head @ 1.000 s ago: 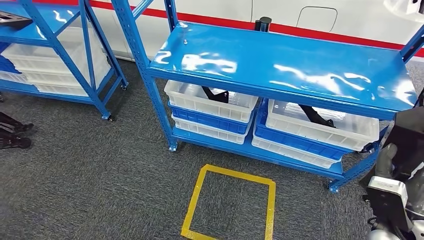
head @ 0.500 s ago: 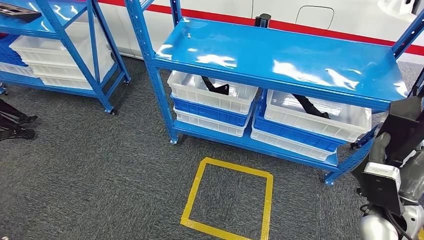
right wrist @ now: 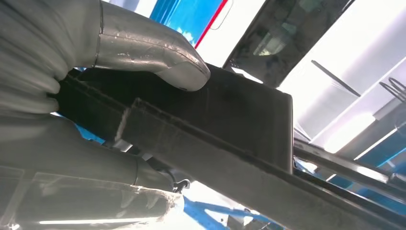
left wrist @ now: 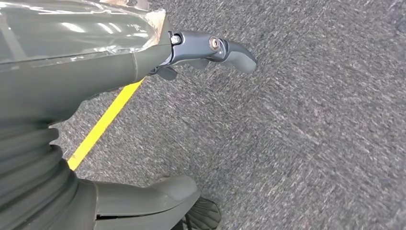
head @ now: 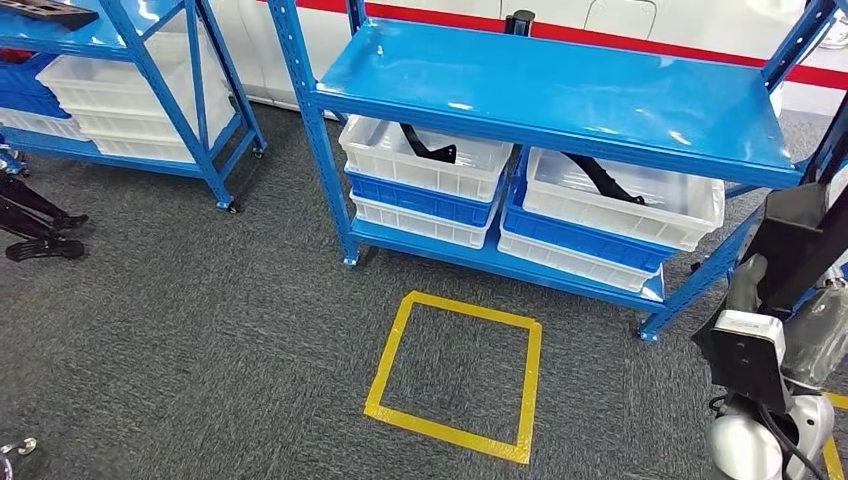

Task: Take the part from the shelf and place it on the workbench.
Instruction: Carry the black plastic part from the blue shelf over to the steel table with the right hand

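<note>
Beside the blue shelf (head: 560, 85), right hand (right wrist: 95, 96) grips the black part (right wrist: 230, 120); left hand (left wrist: 143, 62) hangs spread over carpet (left wrist: 311, 143).

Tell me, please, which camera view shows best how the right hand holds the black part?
The right wrist view: the thumb presses on the black part at close range. The head view shows the right hand and part small at the frame edge. The left wrist view shows carpet, not the part.

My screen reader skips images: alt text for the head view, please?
The right hand holds a flat black part beside a blue shelf with white bins underneath; a yellow taped square marks the grey carpet.
</note>
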Tool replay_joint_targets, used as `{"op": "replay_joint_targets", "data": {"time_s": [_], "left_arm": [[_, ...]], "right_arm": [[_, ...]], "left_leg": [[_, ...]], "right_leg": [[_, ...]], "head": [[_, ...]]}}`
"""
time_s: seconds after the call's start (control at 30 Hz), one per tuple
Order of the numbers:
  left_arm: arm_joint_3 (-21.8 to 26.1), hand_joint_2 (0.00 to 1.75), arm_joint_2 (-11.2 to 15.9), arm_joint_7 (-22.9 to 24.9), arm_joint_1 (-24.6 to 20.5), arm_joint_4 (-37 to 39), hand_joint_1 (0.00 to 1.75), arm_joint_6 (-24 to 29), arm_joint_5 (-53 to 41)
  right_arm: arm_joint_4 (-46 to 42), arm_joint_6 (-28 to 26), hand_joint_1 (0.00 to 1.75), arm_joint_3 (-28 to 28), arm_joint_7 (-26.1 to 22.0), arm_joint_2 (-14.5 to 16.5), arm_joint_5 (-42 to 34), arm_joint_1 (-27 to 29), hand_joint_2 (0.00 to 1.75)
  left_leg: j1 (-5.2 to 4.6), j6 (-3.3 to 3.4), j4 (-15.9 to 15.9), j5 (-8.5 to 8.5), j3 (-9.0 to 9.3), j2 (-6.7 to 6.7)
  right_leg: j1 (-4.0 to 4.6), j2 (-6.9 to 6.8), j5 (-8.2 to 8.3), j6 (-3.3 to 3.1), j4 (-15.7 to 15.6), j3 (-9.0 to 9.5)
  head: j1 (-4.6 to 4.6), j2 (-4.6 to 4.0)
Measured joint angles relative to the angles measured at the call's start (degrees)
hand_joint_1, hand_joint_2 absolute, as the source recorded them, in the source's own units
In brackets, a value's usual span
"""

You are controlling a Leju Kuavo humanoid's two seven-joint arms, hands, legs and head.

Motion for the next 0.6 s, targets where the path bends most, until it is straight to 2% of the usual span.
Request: {"op": "replay_joint_targets", "data": {"time_s": [0.03, 0.07, 0.1, 0.17, 0.2, 0.23, 0.27, 0.3, 0.33, 0.37, 0.4, 0.43, 0.47, 0.53, 0.57, 0.6], "left_arm": [[0.17, 1.75, 0.05, 0.02, 0.03, 0.0, 0.0, 0.03, -0.07], [0.28, 1.75, 0.09, 0.03, 0.06, 0.0, 0.0, 0.04, -0.1], [0.34, 1.75, 0.11, 0.05, 0.1, 0.0, 0.0, 0.04, -0.11], [0.39, 1.75, 0.1, 0.07, 0.13, 0.0, 0.0, 0.04, -0.14], [0.41, 1.75, 0.1, 0.07, 0.12, 0.0, 0.0, 0.03, -0.15], [0.42, 1.75, 0.11, 0.07, 0.11, -0.01, 0.0, 0.02, -0.15], [0.42, 1.75, 0.11, 0.07, 0.1, -0.01, 0.0, -0.01, -0.16], [0.42, 1.75, 0.11, 0.07, 0.09, -0.02, 0.0, -0.04, -0.17], [0.42, 1.75, 0.13, 0.07, 0.05, -0.05, 0.0, -0.09, -0.19], [0.42, 1.75, 0.18, 0.07, -0.01, -0.11, 0.0, -0.17, -0.21], [0.43, 1.75, 0.23, 0.06, -0.1, -0.16, 0.0, -0.25, -0.25], [0.43, 1.75, 0.3, 0.05, -0.18, -0.21, 0.0, -0.31, -0.27], [0.43, 1.75, 0.37, 0.05, -0.25, -0.24, 0.0, -0.37, -0.3], [0.45, 1.75, 0.39, 0.06, -0.28, -0.21, 0.0, -0.38, -0.32], [0.46, 1.75, 0.4, 0.06, -0.3, -0.2, 0.0, -0.38, -0.31], [0.47, 1.75, 0.41, 0.06, -0.31, -0.19, 0.0, -0.4, -0.31]], "right_arm": [[0.19, 0.01, 1.75, 0.02, 0.0, 0.04, 0.04, -0.04, 1.75], [0.34, 0.01, 1.75, 0.03, 0.01, 0.08, 0.05, -0.04, 1.75], [0.47, 0.01, 1.75, 0.03, 0.01, 0.12, 0.05, -0.04, 1.75], [0.66, 0.01, 1.75, 0.03, 0.01, 0.15, 0.05, -0.05, 1.75], [0.76, 0.01, 1.75, 0.02, 0.01, 0.17, 0.05, -0.06, 1.75], [0.89, 0.01, 1.75, 0.02, 0.01, 0.18, 0.04, -0.05, 1.75], [1.01, 0.01, 1.75, 0.01, 0.01, 0.19, 0.03, -0.03, 1.75], [1.1, 0.01, 1.75, 0.01, -0.01, 0.18, 0.0, -0.01, 1.75], [1.15, 0.01, 1.75, 0.01, -0.03, 0.16, -0.05, 0.0, 1.75], [1.17, 0.01, 1.75, 0.01, -0.08, 0.13, -0.13, -0.03, 1.75], [1.23, 0.01, 1.75, 0.01, -0.13, 0.09, -0.21, -0.15, 1.75], [1.32, 0.01, 1.75, 0.02, -0.2, 0.05, -0.28, -0.35, 1.75], [1.4, 0.01, 1.75, 0.05, -0.27, 0.02, -0.37, -0.55, 1.75], [1.6, 0.0, 1.75, 0.12, -0.36, -0.05, -0.49, -0.81, 1.75], [1.69, 0.0, 1.75, 0.16, -0.37, -0.08, -0.52, -0.84, 1.75], [1.81, 0.01, 1.75, 0.2, -0.37, -0.11, -0.52, -0.89, 1.75]], "left_leg": [[0.14, -0.31, 0.38, -0.56, -0.25, -0.08], [0.27, -0.66, 1.45, -2.29, -0.65, -0.16], [0.41, -1.01, 3.48, -5.13, -1.18, -0.22], [0.63, -1.59, 10.15, -11.72, -2.18, -0.26], [0.74, -1.75, 13.49, -13.38, -2.37, -0.27], [0.81, -1.8, 15.79, -13.5, -2.09, -0.27], [0.84, -1.73, 16.45, -12.31, -1.14, -0.27], [0.85, -1.52, 15.22, -10.59, 0.7, -0.29], [0.82, -1.19, 12.22, -9.49, 3.37, -0.37], [0.74, -0.8, 8.24, -9.41, 6.4, -0.49], [0.64, -0.43, 4.47, -9.95, 8.99, -0.59], [0.44, -0.08, 1.77, -10.76, 10.61, -0.7], [0.2, 0.25, 0.39, -11.18, 11.24, -0.73], [-0.01, 1.02, -0.5, -10.14, 10.52, -0.51], [0.05, 1.47, -0.86, -9.3, 9.92, -0.35], [0.16, 1.82, -1.22, -8.37, 9.19, -0.17]], "right_leg": [[-0.16, -0.09, 0.47, -0.54, 0.14, -0.44], [-0.32, -0.2, 1.05, -1.15, 0.22, -1.01], [-0.46, -0.29, 1.7, -1.73, 0.24, -1.67], [-0.24, -0.39, 3.08, -2.39, 0.33, -3.1], [-0.12, -0.4, 3.81, -2.49, 0.43, -3.93], [-0.01, -0.4, 4.53, -2.45, 0.6, -4.85], [0.06, -0.38, 5.18, -2.34, 0.84, -5.82], [0.11, -0.34, 5.74, -2.17, 1.13, -6.85], [0.14, -0.31, 6.21, -1.98, 1.43, -7.71], [0.24, -0.31, 6.65, -1.73, 1.69, -8.4], [0.3, -0.35, 7.07, -1.4, 1.84, -8.84], [0.31, -0.44, 7.51, -1.03, 1.88, -9.1], [0.27, -0.52, 8.0, -0.6, 1.81, -9.26], [0.19, -0.55, 8.55, 0.18, 1.84, -9.73], [0.21, -0.46, 7.69, 0.22, 2.55, -10.28], [0.27, -0.35, 5.86, 0.04, 4.22, -11.11]], "head": [[-0.03, 0.0], [-0.09, 0.0], [-0.12, 0.0], [-0.17, 0.0], [-0.2, 0.0], [-0.2, 0.0], [-0.22, 0.0], [-0.24, 0.0], [-0.26, 0.0], [-0.25, 0.0], [-0.2, 0.0], [-0.17, 0.0], [-0.14, 0.0], [-0.14, 0.0], [-0.07, 0.0], [0.09, 0.0]]}}
